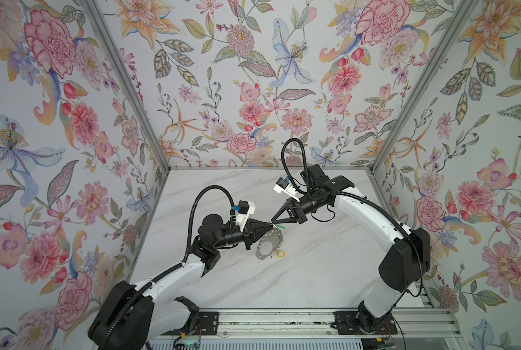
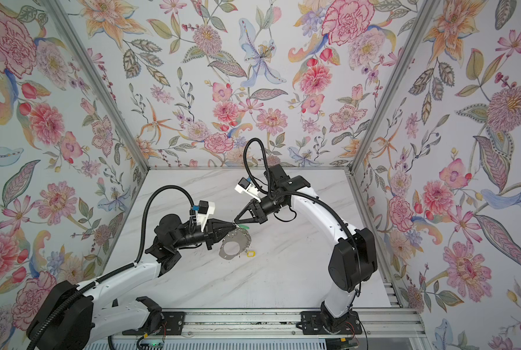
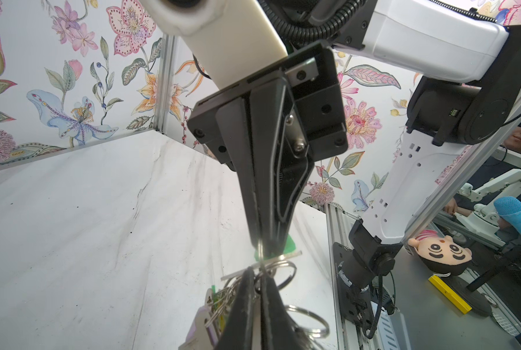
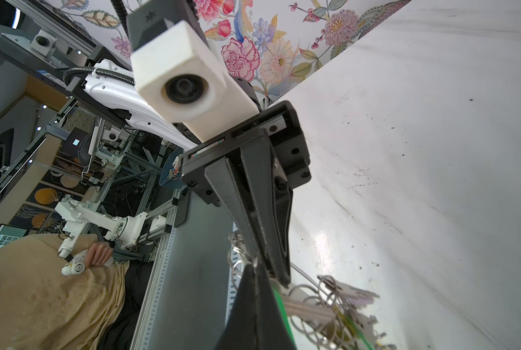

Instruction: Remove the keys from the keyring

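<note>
Top views: I see whole keyring (image 1: 268,241) at both tips. Left wrist view alone shows left end effector (image 3: 257,272) pinching wire ring (image 3: 293,269), right end effector (image 3: 263,247) pressed together.

The right gripper (image 3: 263,244) hides most of the green key tag (image 3: 290,246); the keyring (image 1: 271,242) rings blur together.

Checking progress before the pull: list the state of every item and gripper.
left gripper, shut on the keyring at its ringed edge.
right gripper, shut on the green-tagged key.
keyring, raised at that edge.
yellow tag, in the air with the keyring; attachment unclear.
</note>
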`<state>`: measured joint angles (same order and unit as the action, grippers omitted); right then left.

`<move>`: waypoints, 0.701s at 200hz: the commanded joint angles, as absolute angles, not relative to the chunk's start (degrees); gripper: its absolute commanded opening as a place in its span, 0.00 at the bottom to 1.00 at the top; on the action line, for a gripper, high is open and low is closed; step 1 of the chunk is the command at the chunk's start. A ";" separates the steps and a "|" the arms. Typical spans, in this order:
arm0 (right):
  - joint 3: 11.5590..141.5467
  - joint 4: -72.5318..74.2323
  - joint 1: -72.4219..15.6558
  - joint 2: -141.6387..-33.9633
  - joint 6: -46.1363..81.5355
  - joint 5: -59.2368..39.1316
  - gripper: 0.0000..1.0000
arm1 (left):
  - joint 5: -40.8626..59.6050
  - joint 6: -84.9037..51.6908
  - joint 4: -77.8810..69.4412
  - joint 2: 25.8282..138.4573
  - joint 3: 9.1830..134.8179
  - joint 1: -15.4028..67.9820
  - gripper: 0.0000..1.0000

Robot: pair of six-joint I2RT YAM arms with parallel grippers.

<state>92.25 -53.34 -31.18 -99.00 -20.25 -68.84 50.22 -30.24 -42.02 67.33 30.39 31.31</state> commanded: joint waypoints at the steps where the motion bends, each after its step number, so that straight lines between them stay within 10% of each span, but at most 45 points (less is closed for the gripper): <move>1: 93.78 -53.61 -31.55 -99.24 -22.18 -71.20 0.00 | 50.51 -29.15 -42.65 65.59 30.43 32.00 0.08; 140: 92.29 -53.18 -29.72 -97.00 -21.91 -68.47 0.00 | 46.51 -28.48 -43.25 63.32 28.30 32.01 0.00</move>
<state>92.58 -52.88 -30.70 -98.98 -20.23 -67.94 47.92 -29.36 -40.93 65.08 29.30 31.53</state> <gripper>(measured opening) 0.049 0.050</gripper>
